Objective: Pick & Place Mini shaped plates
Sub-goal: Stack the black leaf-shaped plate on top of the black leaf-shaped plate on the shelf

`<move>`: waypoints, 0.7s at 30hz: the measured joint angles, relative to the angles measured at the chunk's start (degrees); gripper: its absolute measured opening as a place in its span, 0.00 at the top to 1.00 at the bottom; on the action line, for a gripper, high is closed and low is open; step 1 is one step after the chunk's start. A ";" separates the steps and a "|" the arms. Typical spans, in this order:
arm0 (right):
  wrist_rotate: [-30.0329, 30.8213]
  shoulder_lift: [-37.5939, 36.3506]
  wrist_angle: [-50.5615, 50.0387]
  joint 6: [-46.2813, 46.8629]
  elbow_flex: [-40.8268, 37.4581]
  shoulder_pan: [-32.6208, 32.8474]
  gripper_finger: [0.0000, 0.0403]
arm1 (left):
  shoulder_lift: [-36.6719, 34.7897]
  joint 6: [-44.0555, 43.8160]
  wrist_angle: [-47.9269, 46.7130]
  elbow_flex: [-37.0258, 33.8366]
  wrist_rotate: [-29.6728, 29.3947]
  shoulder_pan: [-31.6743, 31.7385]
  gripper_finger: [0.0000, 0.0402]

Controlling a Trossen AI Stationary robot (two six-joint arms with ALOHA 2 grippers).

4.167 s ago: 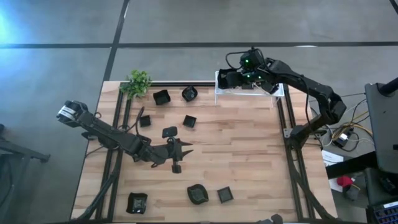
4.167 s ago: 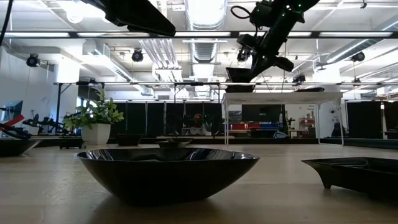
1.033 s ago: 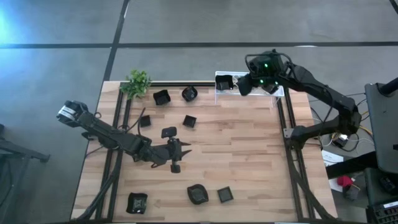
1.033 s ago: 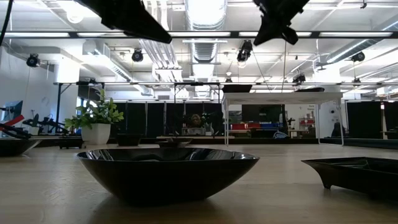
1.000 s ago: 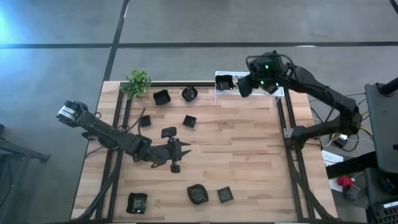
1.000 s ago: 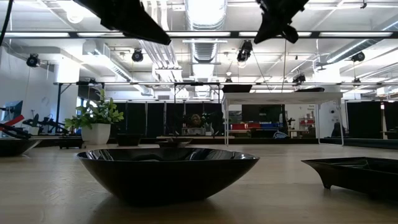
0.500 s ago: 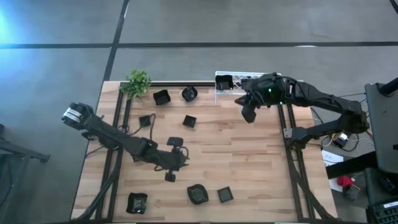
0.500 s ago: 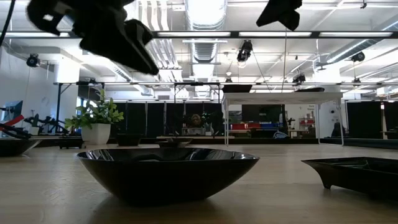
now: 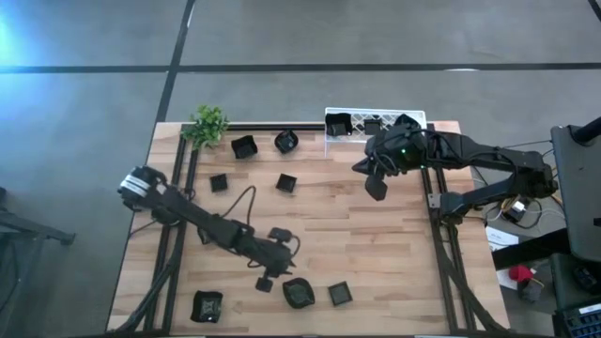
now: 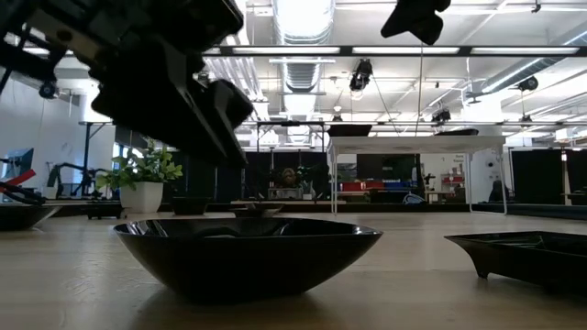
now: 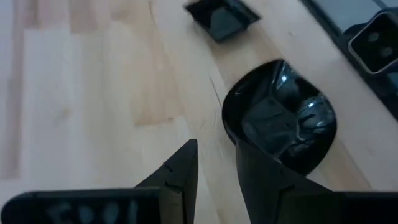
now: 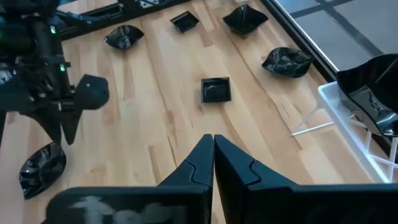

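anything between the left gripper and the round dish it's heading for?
No. In the left wrist view only bare wood separates the left gripper from the round dish. The high view agrees: the gripper sits just beside the dish, nothing between.

light: bright overhead | glare: glossy plate (image 11: 280,124) | blur: left arm (image 10: 156,73)

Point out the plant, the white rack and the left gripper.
plant (image 9: 208,123), high view, middle of its leaves
white rack (image 9: 349,137), high view, its front rim
left gripper (image 9: 272,279), high view, midway between its fingertips
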 joint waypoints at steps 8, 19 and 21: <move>0.00 0.00 -0.01 -0.04 -0.14 0.11 0.97 | 5.26 -4.78 1.19 3.05 2.78 0.00 0.74; -0.02 0.00 -0.03 -0.02 -0.16 0.11 0.97 | 7.17 -6.53 1.00 3.76 3.02 0.00 0.74; -0.02 0.00 -0.03 -0.04 -0.16 0.11 0.97 | 7.16 -7.77 0.99 3.76 3.38 0.00 0.74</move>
